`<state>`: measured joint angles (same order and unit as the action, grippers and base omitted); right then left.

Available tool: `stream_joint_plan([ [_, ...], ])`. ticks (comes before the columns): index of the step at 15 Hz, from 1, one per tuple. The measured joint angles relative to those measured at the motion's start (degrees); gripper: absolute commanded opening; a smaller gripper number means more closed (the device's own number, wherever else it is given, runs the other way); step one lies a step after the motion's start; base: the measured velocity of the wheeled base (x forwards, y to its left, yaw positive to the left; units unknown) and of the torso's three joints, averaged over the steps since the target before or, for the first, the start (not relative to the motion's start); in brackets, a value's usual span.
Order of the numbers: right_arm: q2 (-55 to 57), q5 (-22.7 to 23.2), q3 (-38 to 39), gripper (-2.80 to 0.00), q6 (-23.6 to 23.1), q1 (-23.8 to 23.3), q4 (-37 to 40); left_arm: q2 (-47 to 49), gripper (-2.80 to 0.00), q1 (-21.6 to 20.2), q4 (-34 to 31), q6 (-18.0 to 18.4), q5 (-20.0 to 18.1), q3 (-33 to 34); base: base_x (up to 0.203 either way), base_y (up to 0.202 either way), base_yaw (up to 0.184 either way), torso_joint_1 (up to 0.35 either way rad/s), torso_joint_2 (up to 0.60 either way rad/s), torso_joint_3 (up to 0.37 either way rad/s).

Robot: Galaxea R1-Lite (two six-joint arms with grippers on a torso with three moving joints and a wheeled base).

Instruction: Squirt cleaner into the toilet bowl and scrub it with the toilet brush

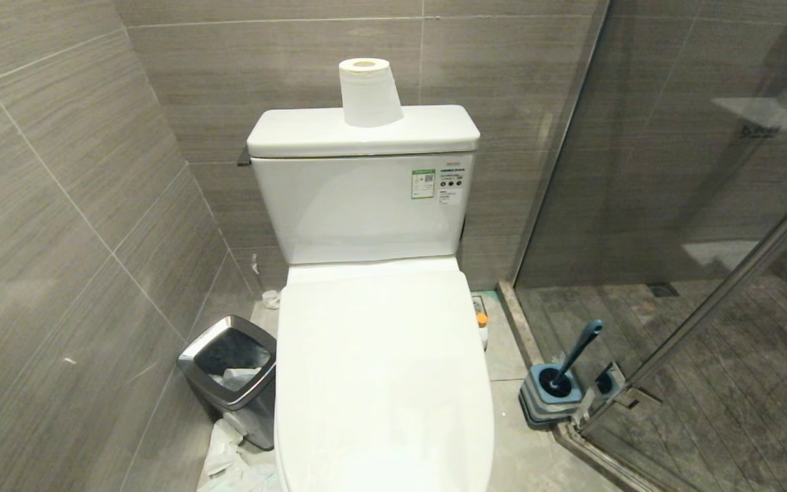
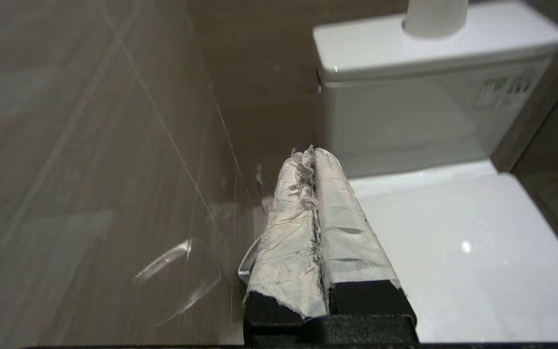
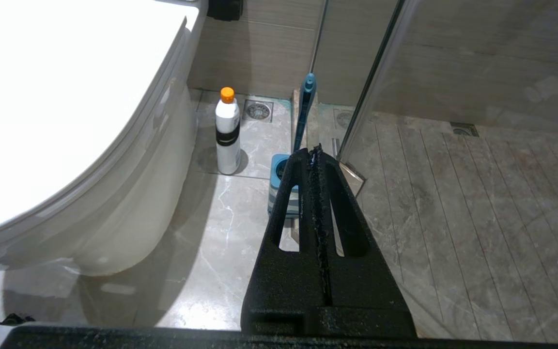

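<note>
Grey tile walls (image 1: 59, 205) are seen at nine o'clock of a white toilet, whose lid (image 1: 380, 383) is shut over the bowl, which is hidden beneath it. A steel-rimmed bin (image 1: 229, 369) with crumpled paper inside is set on the floor at the toilet's eight o'clock, just beside the seat, and more paper (image 1: 226, 451) lies at the bin's foot. A paper roll (image 1: 368, 92) is stood upright on the tank (image 1: 363, 205) at twelve o'clock. The left gripper (image 2: 314, 152), its fingers wrapped in pale tape, is pressed fully closed on nothing; it is held in the air between the left wall and the toilet, pointed toward the tank. The cleaner (image 3: 227, 131), upright with its orange cap on, is stood on the floor at the toilet's three o'clock, close to the bowl's outer wall and near a floor drain (image 3: 258, 110). The brush (image 1: 574, 355) is parked at four o'clock, its teal handle tilted, its head sunk in the holder (image 1: 549, 403) against the glass shower door (image 1: 708, 239). The right gripper (image 3: 315, 150), black and bare, is likewise closed tight and empty, held above the floor with the holder just beyond its tips.
</note>
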<state>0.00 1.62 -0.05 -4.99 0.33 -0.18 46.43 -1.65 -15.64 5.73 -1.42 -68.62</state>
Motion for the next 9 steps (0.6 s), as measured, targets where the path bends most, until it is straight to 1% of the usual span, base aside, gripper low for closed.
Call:
stream_joint_plan([
  [2, 0.0, 0.0, 0.0, -2.80, 0.0, 0.0, 0.0, -7.6, -2.80, -2.1, 0.3, -3.1, 0.0, 2.2, 0.000, 0.000, 0.000, 0.000, 0.00, 0.000],
  [4, 0.0, 0.0, 0.0, -2.80, 0.0, 0.0, 0.0, -14.5, -2.80, -3.3, 0.2, -5.9, -0.1, 5.3, 0.000, 0.000, 0.000, 0.000, 0.00, 0.000],
  [6, 0.0, 0.0, 0.0, -2.80, 0.0, 0.0, 0.0, -20.2, -2.80, -3.0, 0.1, -6.4, -1.2, 8.7, 0.000, 0.000, 0.000, 0.000, 0.00, 0.000],
  [7, 0.0, 0.0, 0.0, -2.80, 0.0, 0.0, 0.0, -23.0, -2.80, -2.3, 0.0, -6.2, -1.8, 10.6, 0.000, 0.000, 0.000, 0.000, 0.00, 0.000],
  [9, 0.0, 0.0, 0.0, -2.80, 0.0, 0.0, 0.0, -27.4, -2.80, -0.7, -0.2, -4.7, -2.2, 14.1, 0.000, 0.000, 0.000, 0.000, 0.00, 0.000],
])
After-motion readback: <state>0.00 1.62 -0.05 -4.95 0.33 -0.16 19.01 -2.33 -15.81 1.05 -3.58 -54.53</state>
